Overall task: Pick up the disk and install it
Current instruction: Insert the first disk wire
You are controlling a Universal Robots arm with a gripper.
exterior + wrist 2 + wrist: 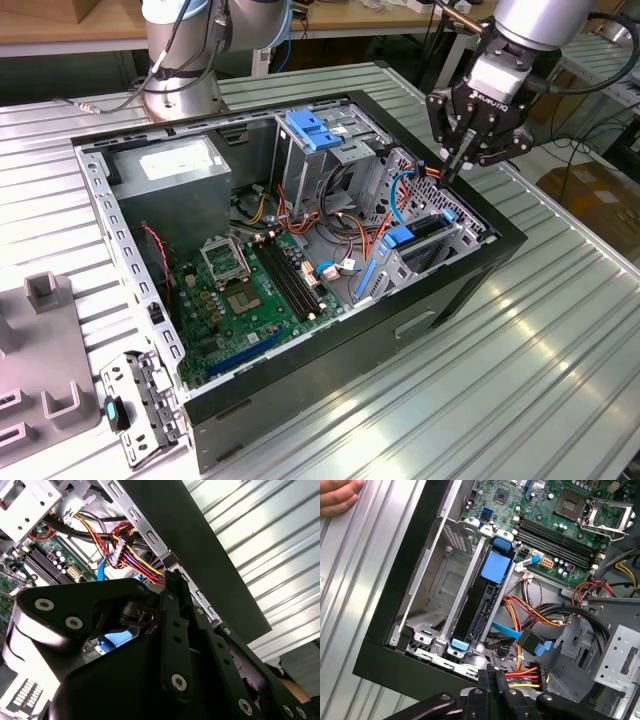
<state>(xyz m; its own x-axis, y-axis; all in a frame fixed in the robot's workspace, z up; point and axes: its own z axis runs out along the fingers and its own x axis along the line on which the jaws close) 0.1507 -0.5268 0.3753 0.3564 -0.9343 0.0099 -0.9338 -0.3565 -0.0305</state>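
Black end effector (458,168) closed on wires, above computer case (420,318) edge; disk (479,611) seated in cage.

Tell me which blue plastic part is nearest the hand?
The blue rail of the disk in the bay, just below the hand; the blue latch is farther.

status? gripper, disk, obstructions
Gripper fingers together, tips at the case's edge pinching the wire bundle. Disk sits on edge in the drive cage, blue rails showing. A person's hand rests on the table beside the case.
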